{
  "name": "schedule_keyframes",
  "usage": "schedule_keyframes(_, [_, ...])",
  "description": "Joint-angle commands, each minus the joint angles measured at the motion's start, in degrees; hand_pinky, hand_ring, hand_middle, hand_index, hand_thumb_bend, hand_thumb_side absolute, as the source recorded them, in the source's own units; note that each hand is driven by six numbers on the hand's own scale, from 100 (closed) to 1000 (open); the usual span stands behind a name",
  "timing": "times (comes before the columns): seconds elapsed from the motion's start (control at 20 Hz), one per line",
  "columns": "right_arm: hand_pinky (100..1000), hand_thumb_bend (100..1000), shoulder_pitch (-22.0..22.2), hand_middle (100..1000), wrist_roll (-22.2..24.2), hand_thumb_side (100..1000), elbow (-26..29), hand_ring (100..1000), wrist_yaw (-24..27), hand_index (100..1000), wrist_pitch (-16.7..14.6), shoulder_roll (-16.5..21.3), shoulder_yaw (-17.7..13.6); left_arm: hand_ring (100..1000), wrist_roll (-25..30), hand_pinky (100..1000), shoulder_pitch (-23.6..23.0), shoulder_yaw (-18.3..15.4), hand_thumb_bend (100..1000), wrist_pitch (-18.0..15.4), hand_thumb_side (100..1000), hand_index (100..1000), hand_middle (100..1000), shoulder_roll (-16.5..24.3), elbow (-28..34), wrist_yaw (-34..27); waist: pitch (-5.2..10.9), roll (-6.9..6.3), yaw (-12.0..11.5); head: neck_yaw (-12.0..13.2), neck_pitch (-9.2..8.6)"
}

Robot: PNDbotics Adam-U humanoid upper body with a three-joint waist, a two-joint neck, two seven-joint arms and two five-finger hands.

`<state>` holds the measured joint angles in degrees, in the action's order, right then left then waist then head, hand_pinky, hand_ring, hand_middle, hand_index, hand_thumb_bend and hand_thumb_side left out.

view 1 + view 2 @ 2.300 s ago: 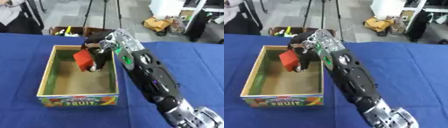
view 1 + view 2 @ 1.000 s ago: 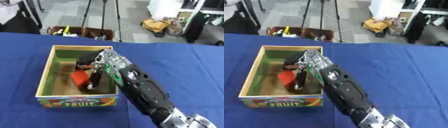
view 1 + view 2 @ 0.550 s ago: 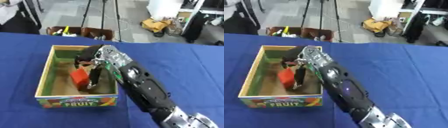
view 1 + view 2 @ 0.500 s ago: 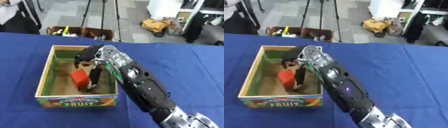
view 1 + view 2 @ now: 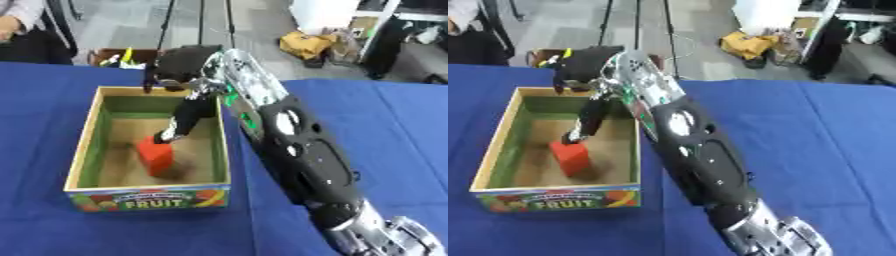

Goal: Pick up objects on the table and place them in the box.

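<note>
- Reaching into the box (image 5: 83,145) from above, the right hand (image 5: 188,107) has straight, open fingers; one tip touches the red block (image 5: 156,155).
- Block stands on the box floor, apparently just released.
- Left hand is not visible.

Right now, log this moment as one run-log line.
right robot hand: open, over box, one finger touching block | red block: on box floor | fruit box: on blue table | left robot hand: not in view
</note>
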<state>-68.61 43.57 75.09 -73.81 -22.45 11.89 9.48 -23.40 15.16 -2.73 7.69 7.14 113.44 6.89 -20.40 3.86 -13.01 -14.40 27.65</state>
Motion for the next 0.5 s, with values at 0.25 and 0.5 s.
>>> schedule_keyframes(0.25, [623,178,0.5,738,-2.6,940,11.3,790,6.7,826,2.1,5.1,-7.7,630,-0.5,273,0.1,-0.7,100,0.0,849,468,541,0.8,1.2,0.3,1.49,-1.36,1.0,2.4,0.98])
schedule_keyframes(0.5, [576,100,3.7,655,-6.9,903,18.3,733,11.0,779,6.4,8.9,-11.9,629,-0.8,273,0.0,-0.9,100,-0.1,848,468,541,0.7,1.2,0.4,1.41,-2.09,2.0,3.7,1.17])
